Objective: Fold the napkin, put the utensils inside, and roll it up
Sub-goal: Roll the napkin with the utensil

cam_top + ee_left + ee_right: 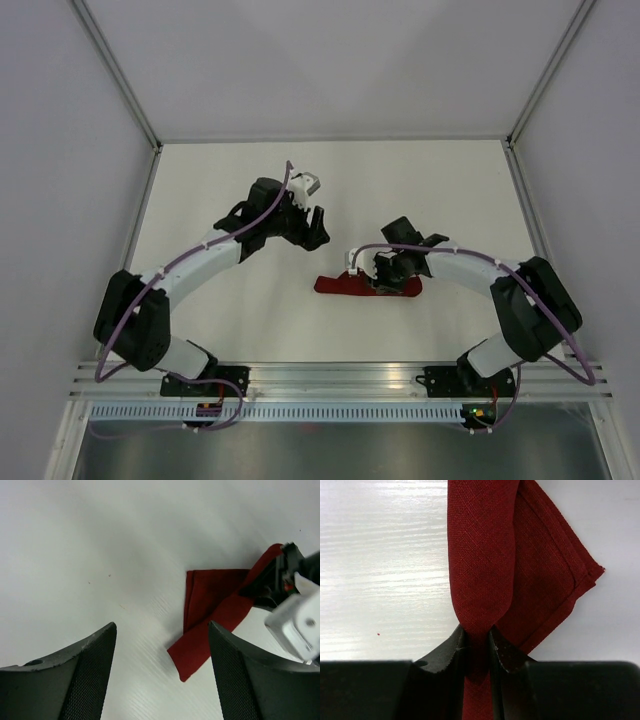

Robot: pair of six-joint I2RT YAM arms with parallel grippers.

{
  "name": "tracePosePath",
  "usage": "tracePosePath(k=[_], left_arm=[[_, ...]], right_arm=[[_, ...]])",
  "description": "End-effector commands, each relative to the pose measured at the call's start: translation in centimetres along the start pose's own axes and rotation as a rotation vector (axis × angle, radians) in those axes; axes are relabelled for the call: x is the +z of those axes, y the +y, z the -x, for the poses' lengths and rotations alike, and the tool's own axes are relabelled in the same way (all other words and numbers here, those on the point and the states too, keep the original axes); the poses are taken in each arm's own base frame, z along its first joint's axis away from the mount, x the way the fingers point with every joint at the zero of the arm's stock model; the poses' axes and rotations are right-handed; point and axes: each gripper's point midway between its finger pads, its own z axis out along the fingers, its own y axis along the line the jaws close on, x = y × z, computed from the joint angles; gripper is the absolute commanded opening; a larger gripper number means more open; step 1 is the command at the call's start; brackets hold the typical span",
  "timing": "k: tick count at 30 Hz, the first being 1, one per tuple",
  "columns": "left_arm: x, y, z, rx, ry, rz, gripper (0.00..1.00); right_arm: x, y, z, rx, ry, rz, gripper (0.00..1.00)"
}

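The dark red napkin (345, 285) lies on the white table as a narrow, bunched strip. In the right wrist view a rolled band of the napkin (482, 555) runs up from my right gripper (477, 637), whose jaws are shut on it, and a folded corner sticks out to the right. My left gripper (318, 228) hangs open up and to the left of the cloth, touching nothing. In the left wrist view the napkin (210, 615) lies ahead of the open left gripper (162, 670), with its free end near the right finger (240, 675). No utensils are in view.
White walls with aluminium posts (135, 95) enclose the table on three sides. An aluminium rail (330, 378) carrying both arm bases runs along the near edge. The right arm's white wrist housing (295, 620) shows at the right edge of the left wrist view.
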Motion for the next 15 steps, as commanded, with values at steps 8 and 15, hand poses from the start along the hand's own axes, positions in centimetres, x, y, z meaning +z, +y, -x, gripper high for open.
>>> tracePosePath(k=[8, 15], left_arm=[[-0.5, -3.8, -3.3, 0.258, -0.17, 0.154, 0.77], [1.9, -9.6, -6.0, 0.517, -0.207, 0.08, 0.82]], right_arm=[[1.1, 2.9, -3.1, 0.232, 0.08, 0.472, 0.13], [2.0, 1.9, -3.7, 0.326, 0.095, 0.565, 0.13]])
